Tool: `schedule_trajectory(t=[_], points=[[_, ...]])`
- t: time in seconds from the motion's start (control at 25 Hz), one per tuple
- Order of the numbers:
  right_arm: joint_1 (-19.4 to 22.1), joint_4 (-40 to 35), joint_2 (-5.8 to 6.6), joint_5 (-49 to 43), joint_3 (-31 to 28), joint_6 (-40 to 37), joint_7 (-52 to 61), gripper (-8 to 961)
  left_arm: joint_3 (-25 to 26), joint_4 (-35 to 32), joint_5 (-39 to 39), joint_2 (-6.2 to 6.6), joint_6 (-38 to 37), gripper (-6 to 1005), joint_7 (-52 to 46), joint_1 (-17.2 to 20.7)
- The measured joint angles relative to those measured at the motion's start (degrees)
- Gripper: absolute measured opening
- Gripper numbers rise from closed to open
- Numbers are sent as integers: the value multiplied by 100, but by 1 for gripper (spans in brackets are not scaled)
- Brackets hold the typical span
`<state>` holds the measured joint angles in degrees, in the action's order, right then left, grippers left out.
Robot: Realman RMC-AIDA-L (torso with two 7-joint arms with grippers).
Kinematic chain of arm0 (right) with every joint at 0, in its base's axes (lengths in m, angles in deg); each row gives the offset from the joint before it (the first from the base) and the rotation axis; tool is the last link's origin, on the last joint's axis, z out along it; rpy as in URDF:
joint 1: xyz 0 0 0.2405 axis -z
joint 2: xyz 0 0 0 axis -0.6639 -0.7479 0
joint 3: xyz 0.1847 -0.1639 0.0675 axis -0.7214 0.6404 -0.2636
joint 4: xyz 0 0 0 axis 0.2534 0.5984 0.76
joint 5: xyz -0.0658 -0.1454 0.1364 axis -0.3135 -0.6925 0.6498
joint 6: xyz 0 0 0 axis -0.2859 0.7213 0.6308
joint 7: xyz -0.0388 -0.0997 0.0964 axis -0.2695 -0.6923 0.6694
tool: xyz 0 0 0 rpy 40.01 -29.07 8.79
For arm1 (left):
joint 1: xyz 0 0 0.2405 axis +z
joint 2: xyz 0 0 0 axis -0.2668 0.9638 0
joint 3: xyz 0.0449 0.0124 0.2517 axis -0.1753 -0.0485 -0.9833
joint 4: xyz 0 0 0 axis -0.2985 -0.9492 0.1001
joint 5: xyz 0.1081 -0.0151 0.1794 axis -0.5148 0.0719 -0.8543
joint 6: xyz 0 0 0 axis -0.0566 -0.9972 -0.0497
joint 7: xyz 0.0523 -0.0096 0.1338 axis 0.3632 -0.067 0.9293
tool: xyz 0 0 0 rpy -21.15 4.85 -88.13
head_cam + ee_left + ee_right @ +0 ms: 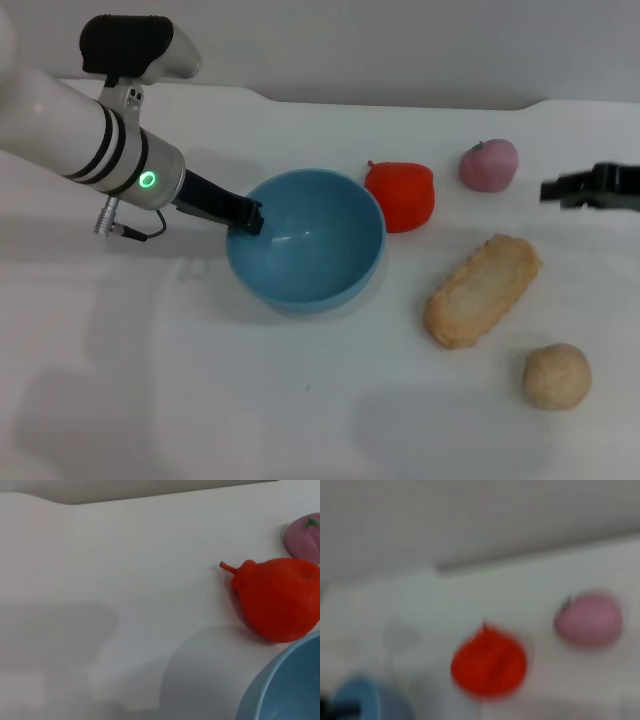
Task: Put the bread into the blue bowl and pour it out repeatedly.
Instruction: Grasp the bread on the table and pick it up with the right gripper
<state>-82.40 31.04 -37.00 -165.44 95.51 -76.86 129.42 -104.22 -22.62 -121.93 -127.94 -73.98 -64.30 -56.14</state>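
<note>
Nearest you, by the table's (300, 420) front right corner, sits a small beige ball (556, 376). Just beyond it the bread (481, 291) lies flat on the table, angled, well apart from the blue bowl (306, 240), which is empty and stands mid-table.

The left gripper (246, 216) is pinched on the bowl's left rim, gripping the wall. The right gripper (590, 187) hangs at the right edge, level with the far toys; you cannot tell whether it is spread or clenched.

Expect the bread to be light, with a rough crust that should grip well but may be soft. Take it across its narrow middle, not by the ends. The bowl looks smooth and light, so it may skid when tipped.

Farther back lie a red-orange toy fruit (401, 194), just beside the bowl, and a pink one (489, 164). The left wrist view shows the red fruit's stem and the bowl's rim (280, 680) closely, but no bread; only the head view shows that.
</note>
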Motion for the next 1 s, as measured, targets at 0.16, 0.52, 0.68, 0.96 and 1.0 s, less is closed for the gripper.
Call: schedule_trajectory(t=[0.16,0.52,0.68,0.96,1.0], points=[[-677,4,56,-1197,117,-739,483,400,-32,-93,-1,2,3,-2,7,46],[-1199,-174,-173,-1483,1762,-1097,497,400,-38,-139,0,-5,-5,-2,99,77],[-1228,-213,-402,-1860,2092,-836,482,401,-41,-139,0,-10,-6,-2,99,83],[-1191,-483,-719,-2772,2788,-221,407,397,-18,-139,0,-14,4,-2,99,84],[-1191,-478,-719,-2756,2902,-165,407,396,-12,-138,0,-14,4,-2,99,81]])
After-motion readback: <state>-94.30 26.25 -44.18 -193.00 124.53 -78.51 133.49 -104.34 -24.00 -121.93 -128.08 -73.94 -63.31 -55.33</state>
